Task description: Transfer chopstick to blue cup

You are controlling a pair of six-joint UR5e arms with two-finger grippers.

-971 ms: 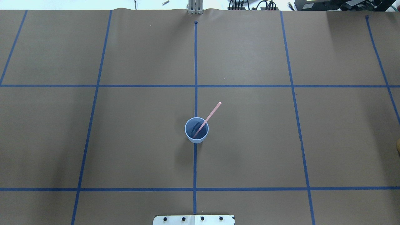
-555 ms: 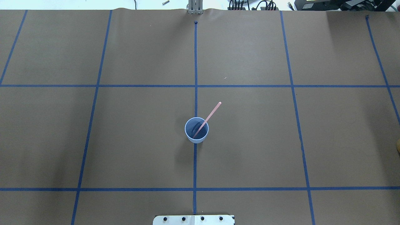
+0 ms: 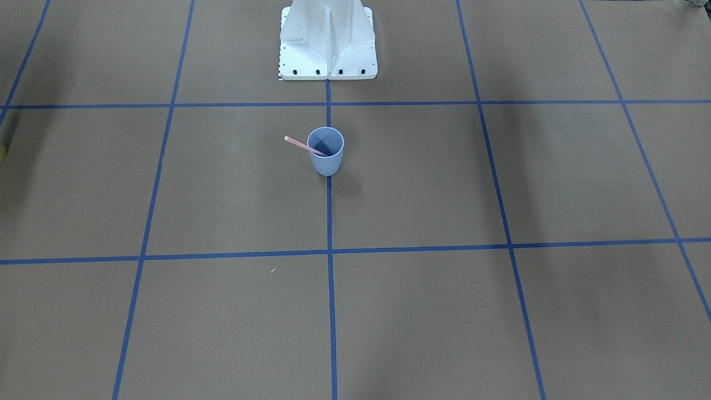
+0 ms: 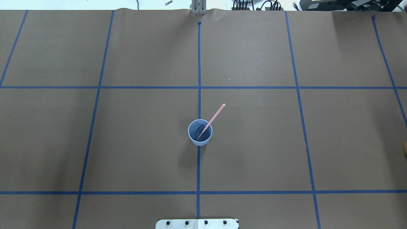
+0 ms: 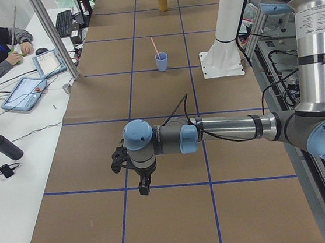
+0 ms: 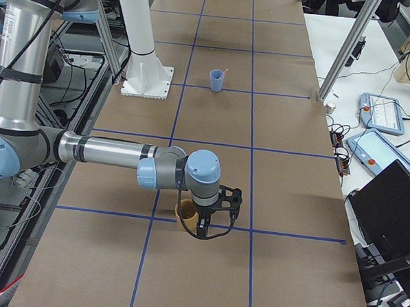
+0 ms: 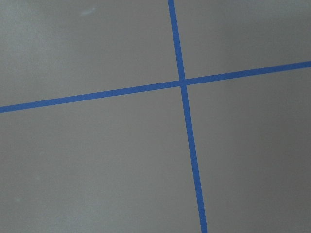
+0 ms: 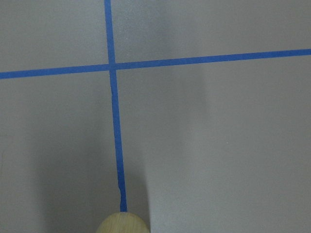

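Overhead exterior: slender chopstick (image 4: 216, 113) inside smooth blue cup (image 4: 200, 143).

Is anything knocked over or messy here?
Nothing stands out. The blue cup stands upright, and the chopstick leans inside it, its top end sticking out past the rim. Nothing looks spilled or broken.

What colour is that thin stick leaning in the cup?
Pale pink chopstick; clearest in the overhead view.

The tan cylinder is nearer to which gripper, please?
Right. The right gripper hangs close beside the tan cylinder; the left gripper is far off, on the cup's other side.
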